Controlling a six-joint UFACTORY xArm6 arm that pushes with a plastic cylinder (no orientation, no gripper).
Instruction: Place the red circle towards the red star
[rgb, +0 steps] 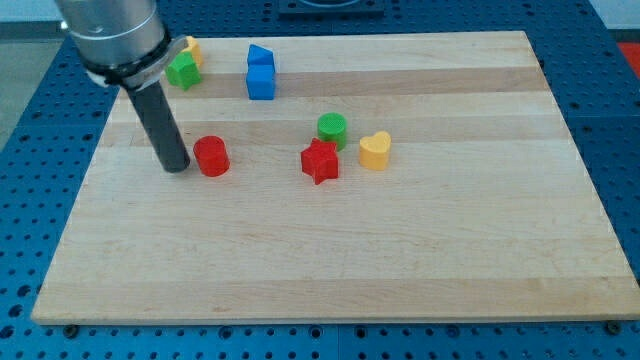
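Observation:
The red circle (211, 156) stands left of the board's middle. The red star (320, 161) lies to its right, about a hand's width away. My tip (175, 166) rests on the board just left of the red circle, close to it or touching it; I cannot tell which. The dark rod rises from the tip toward the view's top left.
A green circle (332, 129) sits just above the red star and a yellow heart (375, 150) to the star's right. Two blue blocks (260, 72) stand near the top. A green star (183, 70) and a yellow block (193, 48) sit at the top left, beside the arm.

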